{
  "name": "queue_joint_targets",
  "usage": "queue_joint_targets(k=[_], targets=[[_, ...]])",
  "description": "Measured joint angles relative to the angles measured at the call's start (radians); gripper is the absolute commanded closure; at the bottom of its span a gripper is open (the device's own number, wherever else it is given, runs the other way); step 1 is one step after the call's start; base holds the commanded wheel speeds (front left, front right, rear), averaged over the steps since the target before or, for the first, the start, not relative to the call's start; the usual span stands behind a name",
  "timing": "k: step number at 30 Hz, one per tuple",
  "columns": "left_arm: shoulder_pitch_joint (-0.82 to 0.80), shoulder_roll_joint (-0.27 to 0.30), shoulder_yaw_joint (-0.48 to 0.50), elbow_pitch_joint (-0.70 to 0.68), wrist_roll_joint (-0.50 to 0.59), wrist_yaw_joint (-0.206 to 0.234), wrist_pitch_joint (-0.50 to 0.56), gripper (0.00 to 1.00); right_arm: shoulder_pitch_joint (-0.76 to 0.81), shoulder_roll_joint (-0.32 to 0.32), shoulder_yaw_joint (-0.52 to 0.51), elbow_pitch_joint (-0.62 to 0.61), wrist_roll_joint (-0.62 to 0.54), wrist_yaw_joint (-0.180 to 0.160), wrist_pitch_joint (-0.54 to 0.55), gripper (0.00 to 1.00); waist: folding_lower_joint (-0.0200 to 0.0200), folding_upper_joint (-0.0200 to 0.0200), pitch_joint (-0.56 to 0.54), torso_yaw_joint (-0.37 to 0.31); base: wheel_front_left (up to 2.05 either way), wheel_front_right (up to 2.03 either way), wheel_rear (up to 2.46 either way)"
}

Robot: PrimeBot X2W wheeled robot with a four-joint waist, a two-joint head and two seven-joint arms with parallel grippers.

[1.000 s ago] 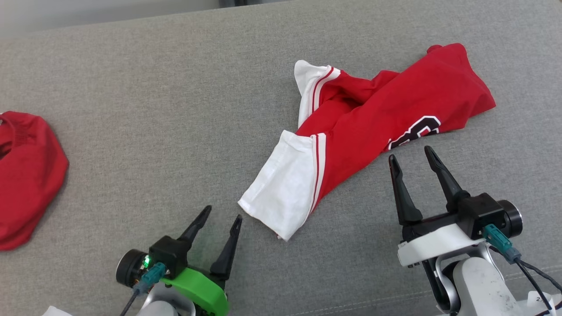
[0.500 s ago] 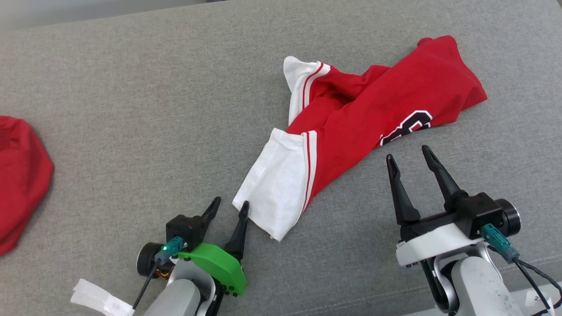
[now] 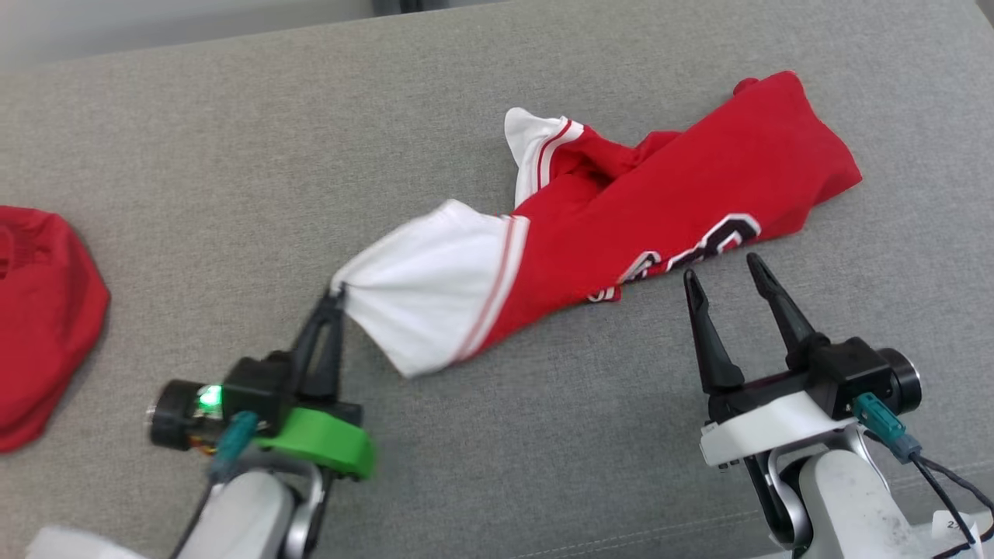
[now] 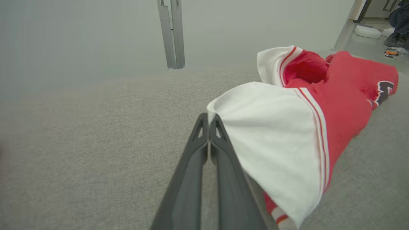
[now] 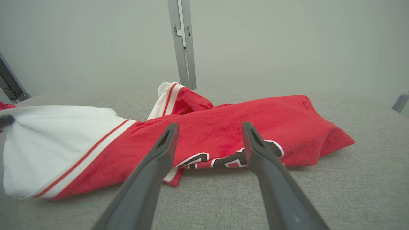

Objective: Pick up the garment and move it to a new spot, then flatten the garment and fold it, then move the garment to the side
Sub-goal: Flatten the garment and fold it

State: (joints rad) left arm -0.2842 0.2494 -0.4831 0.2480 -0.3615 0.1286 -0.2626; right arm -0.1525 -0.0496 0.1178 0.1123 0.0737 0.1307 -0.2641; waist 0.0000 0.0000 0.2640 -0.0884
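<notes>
I'm working over the grey bench (image 3: 233, 194), w/ the garment (image 3: 683, 194), a red jersey w/ white sleeves and dark lettering, lying bunched and twisted across the middle-right. A second red cloth (image 3: 46, 310) is sitting well apart at the far left edge. The near white sleeve (image 3: 427, 287) is hanging taut toward my left side, raised a bit off the surface, while the red body is lying flat on it. The left gripper (image 3: 335, 299) is clamped on the very corner of that sleeve, fingers together w/ just a sliver of fabric at the tips. The right gripper (image 3: 721, 265) is standing wide apart, holding nothing, hovering just beside the lettered edge of the body. My read: I'm doing the pick-up-and-relocate step, approx. at its start. To do it well I'm thinking lift first, then carry, not drag. The pinch is thin and prob. at risk of slipping under a sideways pull, cloth rubbing on cloth. I'm also planning on closing the right gripper on the red edge in front of it so both ends are sharing the weight, and on steering clear of the other red cloth.
</notes>
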Motion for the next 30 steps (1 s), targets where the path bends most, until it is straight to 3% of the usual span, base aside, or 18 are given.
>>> queue_joint_targets(k=[8, 12, 17, 22, 26, 30], targets=[[0.132, 0.108, 0.105, -0.143, 0.032, 0.043, -0.001, 1.0, -0.087, -0.036, -0.021, -0.005, 0.025, 0.0, 0.0, 0.0, 0.0, 0.0, -0.006, 0.031, 0.0, 0.0, 0.0], [0.162, 0.124, 0.115, -0.144, 0.011, 0.044, 0.006, 1.0, -0.138, -0.075, 0.009, 0.068, 0.135, 0.0, 0.0, 0.0, 0.0, 0.0, 0.003, 0.052, 0.0, 0.0, 0.0], [0.166, 0.122, 0.105, -0.136, 0.003, 0.04, 0.021, 1.0, -0.298, -0.243, 0.156, 0.265, 0.277, 0.0, 0.004, 0.0, 0.0, 0.0, 0.016, 0.083, 0.0, 0.0, 0.0], [0.158, 0.117, 0.09, -0.108, 0.003, 0.037, 0.038, 1.0, -0.494, -0.404, 0.336, 0.382, 0.462, 0.0, 0.214, 0.0, 0.0, 0.0, 0.032, 0.116, 0.0, 0.0, 0.0], [0.138, 0.113, 0.08, -0.083, 0.003, 0.031, 0.043, 1.0, -0.603, -0.498, 0.44, 0.393, 0.663, 0.0, 0.39, 0.0, 0.0, 0.0, 0.05, 0.147, 0.0, 0.0, 0.0], [0.109, 0.102, 0.066, -0.06, 0.004, 0.022, 0.042, 1.0, -0.676, -0.593, 0.508, 0.404, 0.772, 0.0, 0.494, 0.0, 0.0, 0.0, 0.069, 0.184, 0.0, 0.0, 0.0]])
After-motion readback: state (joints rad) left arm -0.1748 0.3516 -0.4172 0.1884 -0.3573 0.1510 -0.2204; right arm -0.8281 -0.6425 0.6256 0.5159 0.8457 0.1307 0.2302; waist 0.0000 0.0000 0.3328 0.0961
